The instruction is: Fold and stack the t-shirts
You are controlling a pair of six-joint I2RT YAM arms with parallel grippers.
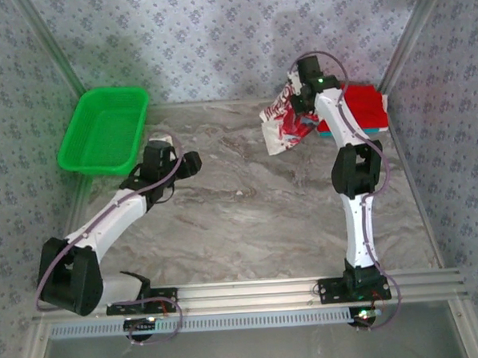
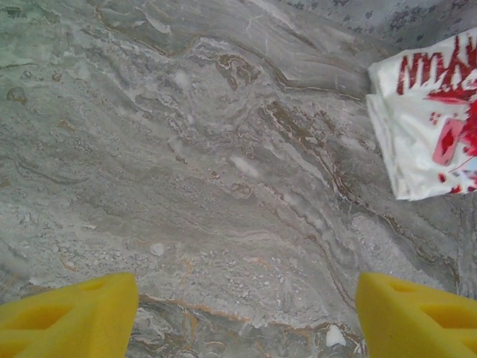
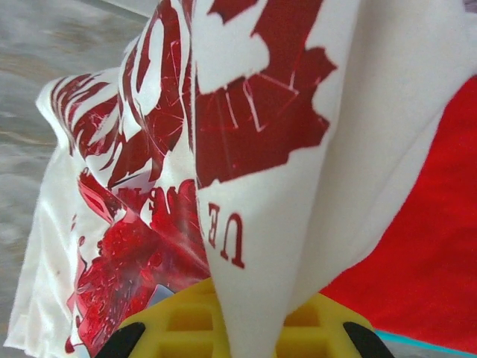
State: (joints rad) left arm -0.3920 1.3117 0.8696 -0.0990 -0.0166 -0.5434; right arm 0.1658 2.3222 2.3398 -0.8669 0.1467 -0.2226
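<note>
- Right claw (image 3: 237, 328) clamped on white t-shirt (image 3: 298, 186); cloth hides its tips.
- Left claw (image 2: 246, 317) apart above counter (image 2: 186, 186).
- Red shirt (image 1: 369, 104), upper right, partly behind right arm (image 1: 355, 173).

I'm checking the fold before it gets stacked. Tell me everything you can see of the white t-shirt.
The white t-shirt is soft, thin cloth with a dark red graphic and lettering. It is folded into a creased bundle of layers. The right gripper is shut on one edge, so it hangs tilted over the far right of the table, just left of the red shirt. Whether its lower edge touches the table is unclear.
</note>
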